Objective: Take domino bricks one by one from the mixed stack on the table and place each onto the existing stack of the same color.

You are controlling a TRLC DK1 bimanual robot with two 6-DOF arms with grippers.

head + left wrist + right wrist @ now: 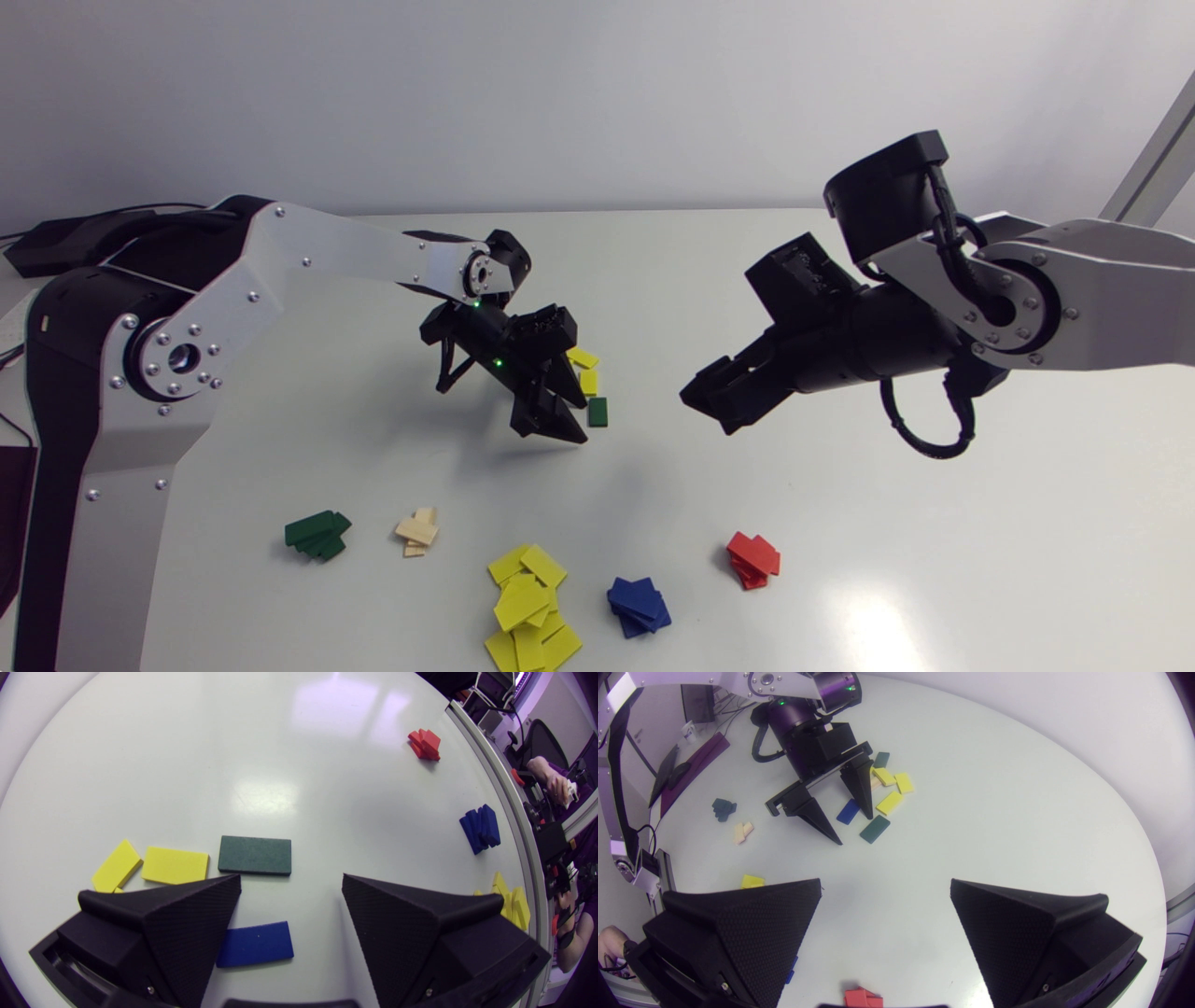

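Between the spread fingers of your left gripper [290, 882] lay a blue brick [254, 950], flat on the table [299, 742], with nothing clamped. It sat off to one side, partly tucked under one finger, with a green brick [254, 855] just ahead of the tips and two yellow bricks [175, 864] beside that. To my eye the pick was the step in hand. To do it well you would have wanted to shift sideways until the blue brick was centred, turn the wrist so the fingers met its long edges, and come straight down without nudging the green brick; so thin and flat a piece looked likely to slip or tip if caught by a corner. Its home, the blue stack [639, 605], stood between the sprawling yellow stack [530, 607] and the red stack [752, 559], with the tan stack [417, 532] and green stack [317, 535] further along the row. Your right gripper [885, 884] hung well apart from the loose bricks, fingers likewise spread and empty. No box, tray or bin showed anywhere: loose bricks and stacks alike rested on the bare table.
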